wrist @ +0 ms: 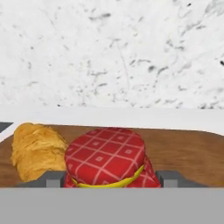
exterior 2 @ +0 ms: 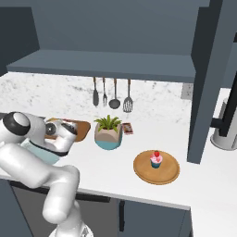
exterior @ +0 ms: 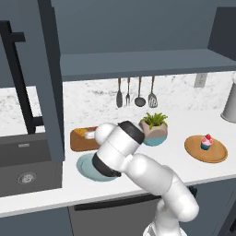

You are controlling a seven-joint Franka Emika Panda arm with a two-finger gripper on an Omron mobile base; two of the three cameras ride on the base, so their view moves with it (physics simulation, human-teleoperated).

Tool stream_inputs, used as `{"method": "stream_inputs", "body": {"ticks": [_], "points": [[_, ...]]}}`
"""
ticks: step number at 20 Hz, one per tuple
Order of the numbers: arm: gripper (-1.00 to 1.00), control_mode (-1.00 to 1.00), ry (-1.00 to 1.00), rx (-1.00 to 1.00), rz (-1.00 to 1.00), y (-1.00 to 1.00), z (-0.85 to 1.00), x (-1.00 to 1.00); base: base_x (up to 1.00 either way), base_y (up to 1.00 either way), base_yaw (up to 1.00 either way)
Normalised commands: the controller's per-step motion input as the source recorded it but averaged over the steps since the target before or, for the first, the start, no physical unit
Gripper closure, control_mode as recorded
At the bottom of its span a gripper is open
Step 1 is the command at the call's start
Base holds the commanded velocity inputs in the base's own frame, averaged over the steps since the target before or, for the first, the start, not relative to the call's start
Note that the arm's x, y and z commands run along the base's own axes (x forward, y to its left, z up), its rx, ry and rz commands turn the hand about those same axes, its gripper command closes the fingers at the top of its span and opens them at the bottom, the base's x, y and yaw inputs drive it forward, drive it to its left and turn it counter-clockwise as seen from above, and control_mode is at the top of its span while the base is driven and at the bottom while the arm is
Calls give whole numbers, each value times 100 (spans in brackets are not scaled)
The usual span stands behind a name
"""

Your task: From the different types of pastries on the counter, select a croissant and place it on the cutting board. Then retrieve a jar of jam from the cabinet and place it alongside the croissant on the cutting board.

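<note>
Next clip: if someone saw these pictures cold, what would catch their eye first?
Probably the jar of jam with its red checked lid, close up in the hand view between the pincer's fingertips, over the cutting board with the golden croissant lying beside it. Next, the big white arm reaching over the counter, and off to the right the pink cupcake alone on a round wooden tray.

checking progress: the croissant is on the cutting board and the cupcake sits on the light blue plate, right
Not quite. The croissant is on the cutting board, as the hand view shows, but the cupcake sits on the round wooden tray, not the light blue plate; the right base view shows it.
</note>
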Motion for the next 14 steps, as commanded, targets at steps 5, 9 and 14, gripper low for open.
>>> {"method": "stream_inputs", "body": {"ticks": [5,9,14], "points": [[100,-100,-1,8,10,0,-19,14,0,0,0],[100,-100,-7,10,19,0,-46,10,0,0,0],[100,-100,-14,8,21,-9,-51,3,0,0,0]]}}
